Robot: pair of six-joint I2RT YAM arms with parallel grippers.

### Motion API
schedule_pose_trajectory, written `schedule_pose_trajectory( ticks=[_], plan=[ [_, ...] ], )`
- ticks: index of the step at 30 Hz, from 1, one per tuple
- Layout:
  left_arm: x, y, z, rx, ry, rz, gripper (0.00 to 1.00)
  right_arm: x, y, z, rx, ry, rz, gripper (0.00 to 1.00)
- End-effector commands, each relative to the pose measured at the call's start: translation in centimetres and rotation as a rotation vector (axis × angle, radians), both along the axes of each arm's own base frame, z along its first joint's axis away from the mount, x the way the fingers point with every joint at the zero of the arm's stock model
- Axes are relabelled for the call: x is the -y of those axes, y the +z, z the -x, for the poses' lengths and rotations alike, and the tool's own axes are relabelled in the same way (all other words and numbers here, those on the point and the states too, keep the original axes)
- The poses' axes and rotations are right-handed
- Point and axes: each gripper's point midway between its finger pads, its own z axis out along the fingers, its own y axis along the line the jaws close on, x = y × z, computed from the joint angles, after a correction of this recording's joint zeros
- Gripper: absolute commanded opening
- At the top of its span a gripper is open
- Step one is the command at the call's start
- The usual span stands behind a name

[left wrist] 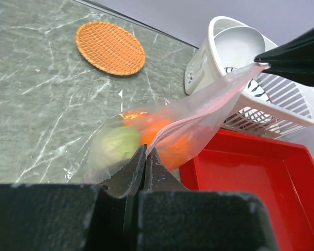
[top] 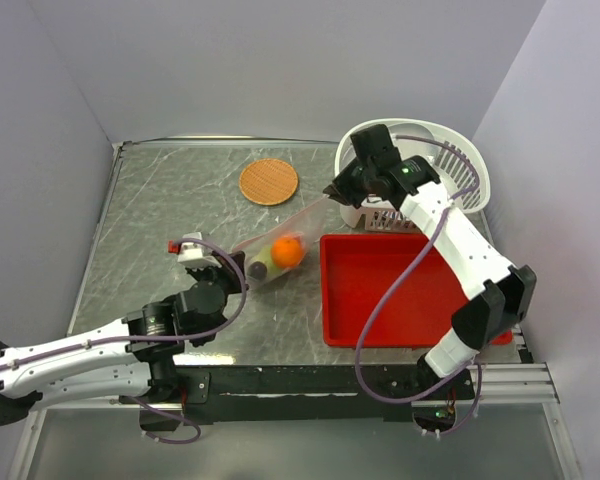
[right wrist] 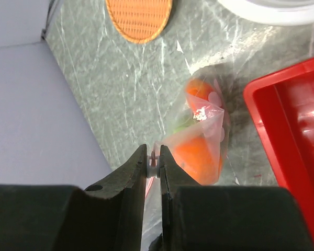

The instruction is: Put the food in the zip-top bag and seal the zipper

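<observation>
The clear zip-top bag [top: 280, 245] hangs stretched between both grippers over the grey table. Inside it are the food pieces: an orange ball [top: 288, 251], a pale green ball [left wrist: 118, 143] and an orange-red fruit [right wrist: 199, 91]. My left gripper [left wrist: 145, 151] is shut on the bag's near end, beside the food. My right gripper [right wrist: 153, 157] is shut on a small white slider at the bag's far end, lifted near the basket. In the top view it is my right gripper [top: 332, 193]. The pinkish zipper [left wrist: 209, 102] runs taut along the upper edge between the two.
A flat round orange-brown wicker disc [top: 268, 181] lies at the back of the table. A white slotted basket [top: 458, 165] stands at the back right, just behind the right gripper. A red tray [top: 400, 300] sits right of the bag.
</observation>
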Motion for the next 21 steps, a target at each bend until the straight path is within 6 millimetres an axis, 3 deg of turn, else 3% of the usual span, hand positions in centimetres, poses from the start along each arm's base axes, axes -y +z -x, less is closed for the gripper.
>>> schedule_pose_trajectory(
  ticks=[1, 5, 9, 16, 21],
  plan=[
    [-4.5, 1.3, 0.0, 0.013, 0.149, -0.039, 0.01, 2.7, 2.3, -4.1, 0.113, -0.096, 0.084, 0.16],
    [-5.3, 2.1, 0.3, 0.019, 0.154, -0.02, 0.01, 1.9, 2.4, -5.3, 0.124, -0.076, 0.087, 0.16],
    [-5.7, 2.8, 0.4, 0.029, 0.154, -0.024, 0.01, -0.2, 3.4, -5.9, 0.171, -0.006, 0.039, 0.16],
    [-5.8, 5.6, 0.7, 0.074, 0.095, 0.001, 0.01, -6.5, 7.2, -5.7, 0.342, 0.218, 0.013, 0.16],
    [-7.2, 8.0, 1.1, 0.099, 0.098, 0.029, 0.01, -10.5, 7.6, -4.7, 0.374, 0.373, -0.035, 0.16]
  ],
)
